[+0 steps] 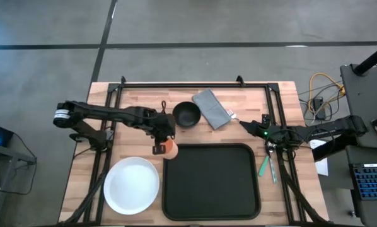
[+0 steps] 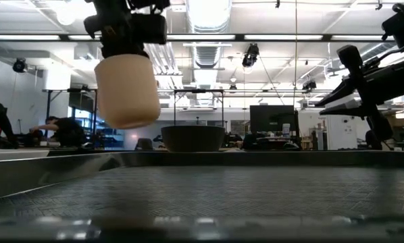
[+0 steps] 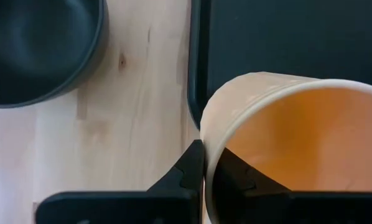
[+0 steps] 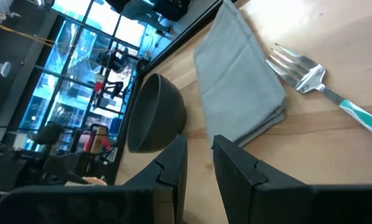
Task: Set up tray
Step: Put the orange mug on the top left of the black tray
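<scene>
I see the tray (image 1: pixel 210 181) at the table's near edge, beside the plate (image 1: pixel 132 184): black, flat, stiff, probably light, best gripped at its rim. My left gripper (image 1: pixel 162 146) pinches 1 cup (image 1: pixel 169 149) over its corner. Farther right, the right gripper (image 1: pixel 246 125) sits slightly open near the fork (image 4: pixel 323 88).

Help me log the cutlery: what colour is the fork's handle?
Teal with white streaks: the fork shows best in the right wrist view, beside the grey napkin.

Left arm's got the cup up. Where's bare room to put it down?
The black rectangular tray is bare all over. The left gripper holds the tan cup at its far-left corner. Crowded beyond: dark bowl, grey napkin, fork.
</scene>
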